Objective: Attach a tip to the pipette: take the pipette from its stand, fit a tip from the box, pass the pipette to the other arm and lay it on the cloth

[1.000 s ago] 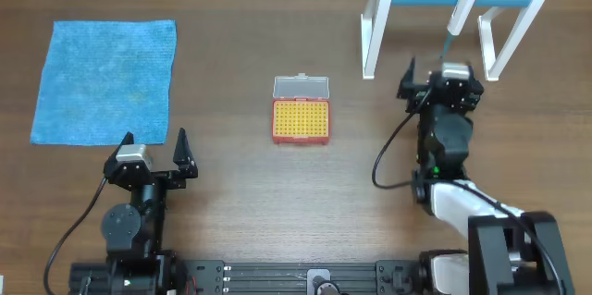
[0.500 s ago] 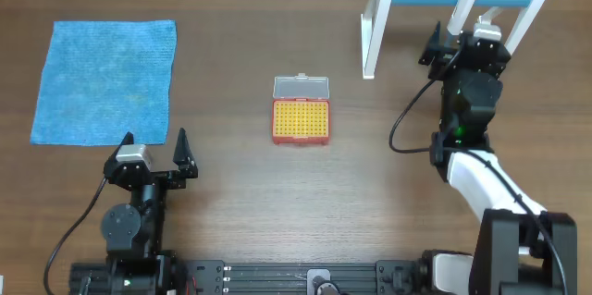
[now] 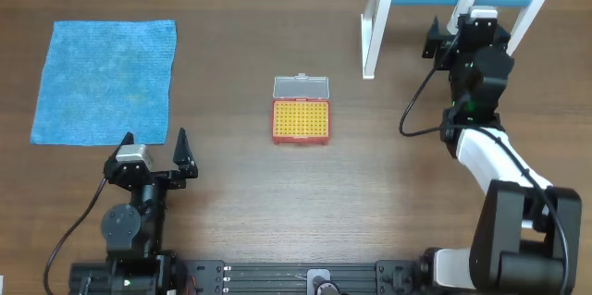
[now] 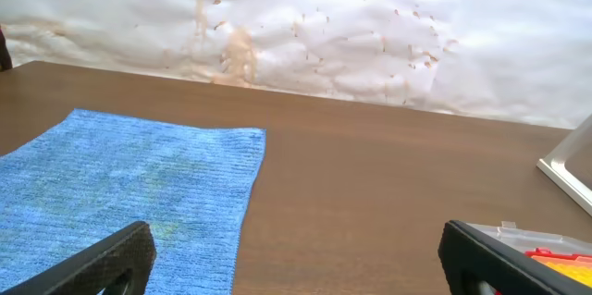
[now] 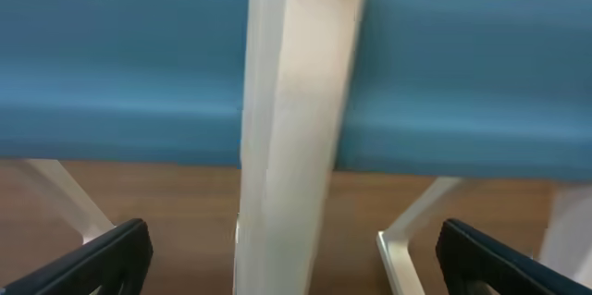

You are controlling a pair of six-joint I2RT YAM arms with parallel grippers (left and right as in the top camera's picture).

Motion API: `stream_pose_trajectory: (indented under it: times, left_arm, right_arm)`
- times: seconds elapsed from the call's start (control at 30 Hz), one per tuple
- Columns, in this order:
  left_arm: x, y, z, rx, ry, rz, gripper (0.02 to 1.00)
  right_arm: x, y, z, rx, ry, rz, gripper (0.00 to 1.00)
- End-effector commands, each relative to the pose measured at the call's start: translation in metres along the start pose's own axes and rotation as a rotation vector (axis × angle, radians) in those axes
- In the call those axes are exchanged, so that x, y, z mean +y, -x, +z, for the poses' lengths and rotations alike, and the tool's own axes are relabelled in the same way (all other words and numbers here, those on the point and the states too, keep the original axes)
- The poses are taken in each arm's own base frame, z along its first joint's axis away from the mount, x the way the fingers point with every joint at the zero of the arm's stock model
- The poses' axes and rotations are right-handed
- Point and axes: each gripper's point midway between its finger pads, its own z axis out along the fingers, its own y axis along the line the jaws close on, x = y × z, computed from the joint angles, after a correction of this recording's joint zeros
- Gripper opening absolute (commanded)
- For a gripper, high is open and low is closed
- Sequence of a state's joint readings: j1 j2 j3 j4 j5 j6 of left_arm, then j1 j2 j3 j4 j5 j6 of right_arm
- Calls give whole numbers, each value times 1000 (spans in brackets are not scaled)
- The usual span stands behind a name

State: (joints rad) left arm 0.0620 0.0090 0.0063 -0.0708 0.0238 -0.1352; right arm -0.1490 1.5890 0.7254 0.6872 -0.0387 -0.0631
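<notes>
The right end effector is held at the stand, far right on the surface. Its fingers are spread wide to either side of the pipette, which is hung upright on the blue bar. Nothing is gripped, and no contact between fingers and pipette can be made out. From above, the pipette's lower part is hidden by the arm, while its white top is seen at the bar. The left end effector is placed near left, wide open and holding nothing, just on the near side of the blue cloth. The tip box is set mid-surface with its lid open, and it is cut off at the edge of the left wrist view.
</notes>
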Motion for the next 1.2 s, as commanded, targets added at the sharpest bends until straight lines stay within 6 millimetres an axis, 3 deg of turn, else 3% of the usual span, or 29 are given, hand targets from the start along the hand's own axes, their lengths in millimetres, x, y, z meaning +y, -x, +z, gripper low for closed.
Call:
stream_pose_trajectory:
  times: [0.03,0.2,0.37,0.4,0.47,0.53,0.6,0.63,0.83,1.0,1.2]
  left_arm:
    - [-1,-2,0,7,-7,1,996]
    - [-1,-2,0,7,-7,1,996]
    - [-1,-2,0,7,-7,1,996]
    - [-1,-2,0,7,-7,1,996]
    - [-1,-2,0,7,-7,1,996]
    - [-1,-2,0,7,-7,1,996]
    - [-1,-2,0,7,-7,1,996]
    - [-1,-2,0,7,-7,1,991]
    - [-1,-2,0,7,-7,1,996]
    - [-1,-2,0,7,-7,1,993]
    - [-1,-2,0,7,-7,1,993]
  right_arm:
    - [6,-2,19,2,52,-23,998]
    - [3,-1,26,2,47,-23,989]
    - [-5,-2,26,7,6,-22,858]
    - [-7,-2,26,8,-1,-22,794]
    - [-7,-2,26,9,-1,-22,308]
    - [-6,-4,26,11,0,-22,290]
    - [-6,-5,28,9,0,-22,102]
    - [-6,-4,28,5,-1,-22,73]
    - [-6,3,28,-24,2,-24,71]
    - [11,16,23,-61,93,-19,71]
    - [11,30,17,-90,93,-15,71]
